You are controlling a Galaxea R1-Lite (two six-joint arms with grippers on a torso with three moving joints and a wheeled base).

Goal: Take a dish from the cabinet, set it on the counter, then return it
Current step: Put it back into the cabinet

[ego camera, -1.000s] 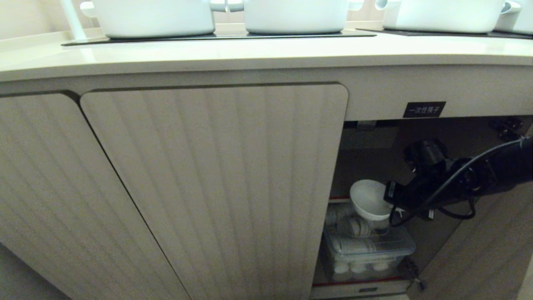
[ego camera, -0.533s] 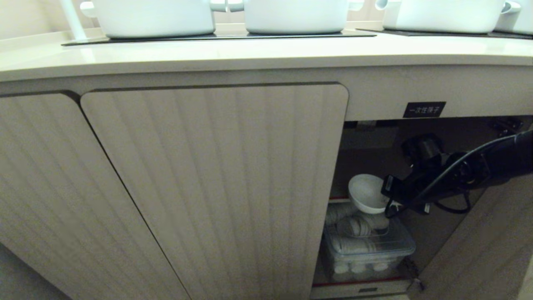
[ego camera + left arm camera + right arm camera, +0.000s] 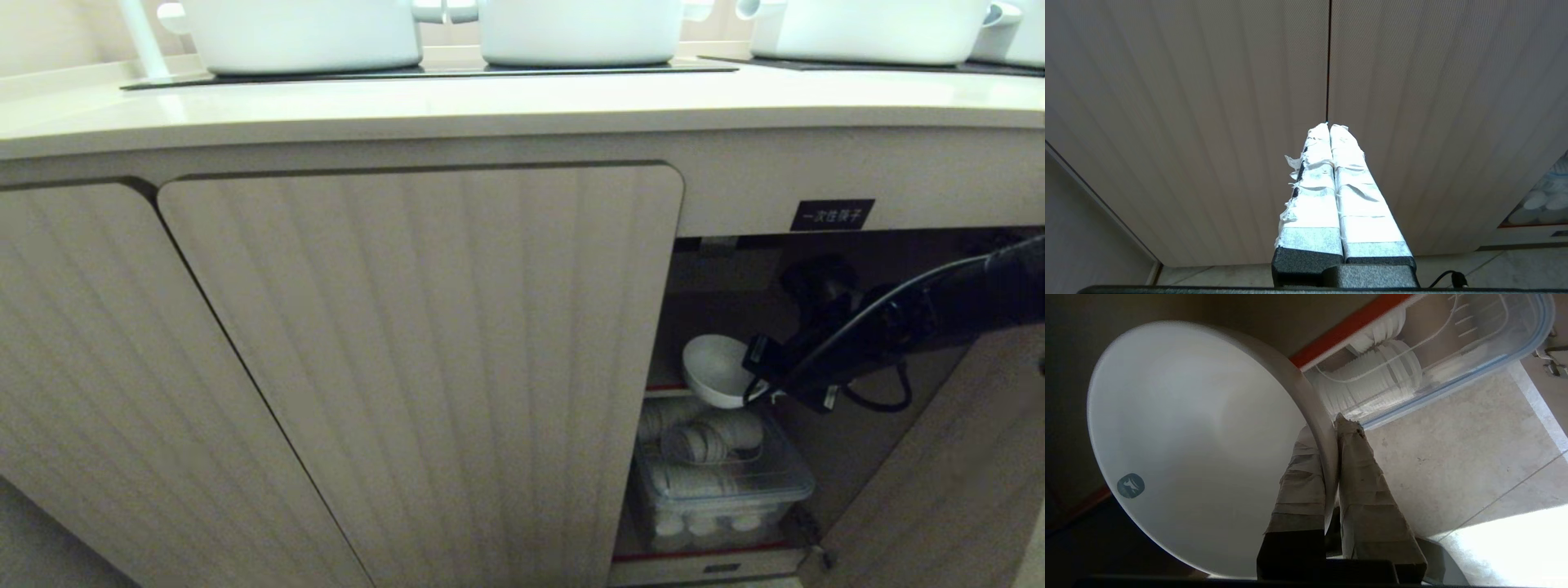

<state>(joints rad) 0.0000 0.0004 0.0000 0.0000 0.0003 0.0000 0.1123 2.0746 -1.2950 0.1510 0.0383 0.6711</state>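
Note:
The dish point(image 3: 715, 369), a small white bowl point(image 3: 1196, 445), hangs tilted inside the open right bay of the cabinet point(image 3: 424, 359), above a clear box. My right gripper point(image 3: 759, 390) is shut on its rim, one taped finger inside the bowl and one outside point(image 3: 1327, 428). The black right arm reaches in from the right. The counter point(image 3: 490, 102) runs along the top of the head view. My left gripper point(image 3: 1329, 126) is shut on nothing, parked low in front of the fluted doors.
A clear plastic box point(image 3: 722, 486) of stacked white dishes sits on the cabinet floor under the bowl. Large white pots point(image 3: 302, 33) stand on black glass panels on the counter. A black label point(image 3: 831, 215) marks the frame above the bay. The opened door point(image 3: 947, 490) stands at right.
The right gripper has carried the bowl slightly deeper into the cabinet bay. The arm has moved with it.

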